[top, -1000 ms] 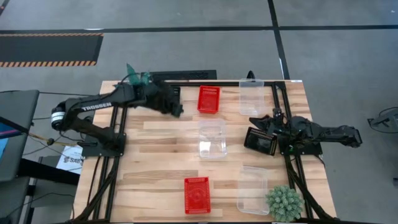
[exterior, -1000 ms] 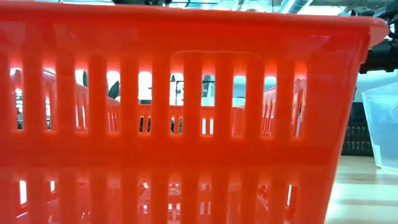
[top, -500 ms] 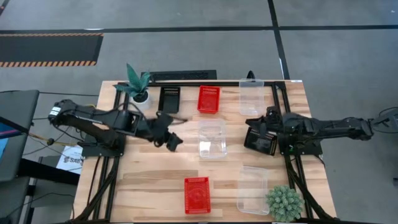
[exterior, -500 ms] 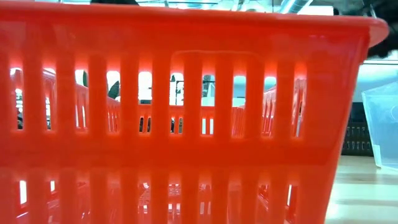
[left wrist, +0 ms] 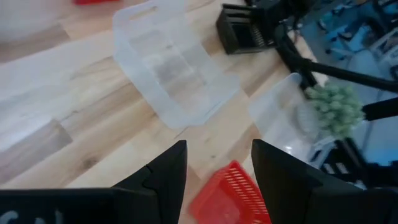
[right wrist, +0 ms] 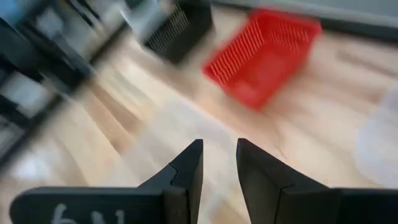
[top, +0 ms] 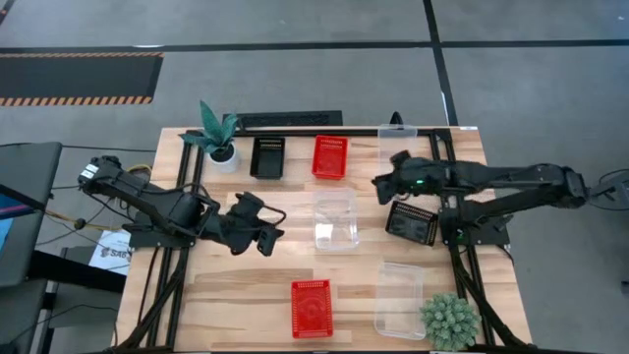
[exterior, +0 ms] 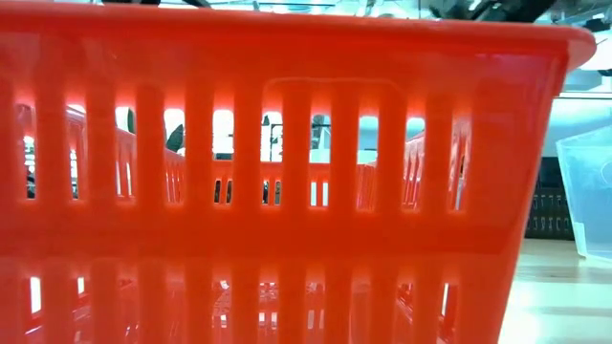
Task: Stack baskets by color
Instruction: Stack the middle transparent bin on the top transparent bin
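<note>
Both grippers empty, jaws parted: left gripper [top: 267, 233] should square up on the middle clear basket [top: 335, 219] rim before closing

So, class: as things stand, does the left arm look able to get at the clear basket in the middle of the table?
Probably yes. The left hand is open and empty, beside the clear basket, with bare table between them.

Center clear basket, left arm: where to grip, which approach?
Judging by its pose, grip the clear basket by its rim on the wall facing the left gripper. It sits upright, open top up, with nothing touching it. Come from above, one finger inside, one outside the thin wall.
</note>
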